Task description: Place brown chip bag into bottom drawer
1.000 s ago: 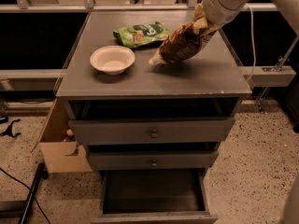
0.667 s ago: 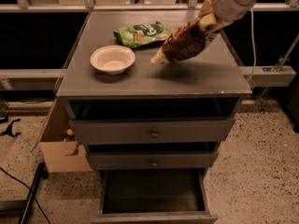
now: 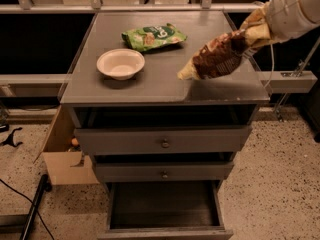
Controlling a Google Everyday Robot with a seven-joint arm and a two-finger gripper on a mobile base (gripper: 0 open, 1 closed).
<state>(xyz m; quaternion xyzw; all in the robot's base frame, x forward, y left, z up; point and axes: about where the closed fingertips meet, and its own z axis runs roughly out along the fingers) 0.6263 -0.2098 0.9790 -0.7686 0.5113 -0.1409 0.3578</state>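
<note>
1. Hanging over the near right part of the flat grey bench (image 3: 165, 86), the large, crinkly brown chip bag with cream-yellow ends (image 3: 220, 59) slants from upper right down to lower left. A soft shadow lies on the bench beneath it.
2. The gripper (image 3: 254, 30) is at the bag's upper right end, above the right edge of the bench. It sits at the tip of a pale, cloth-covered arm (image 3: 292, 9) that enters from the upper right corner.
3. Its jaws are clamped on the cream-yellow upper end of the brown chip bag, and the crumpled foil covers most of them.
4. A round white bowl (image 3: 120, 63) sits upright on the left half of the bench, well apart from the brown chip bag.
5. A smaller green snack bag (image 3: 152, 36) lies flat just beyond the bowl, toward the far side of the bench.
6. The bottom drawer (image 3: 165, 232), the lowest of three grey drawers, is pulled out toward the near side, showing its dark inside behind a low front panel. The brown chip bag is well above it and off to the right, not in it.
7. The top drawer (image 3: 162, 140) and the middle drawer (image 3: 163, 173) each carry a small round knob at the centre.
8. A brown cardboard box (image 3: 62, 159) stands on the speckled floor (image 3: 280, 184) left of the cabinet, with a black cable (image 3: 20, 194) trailing nearby.
</note>
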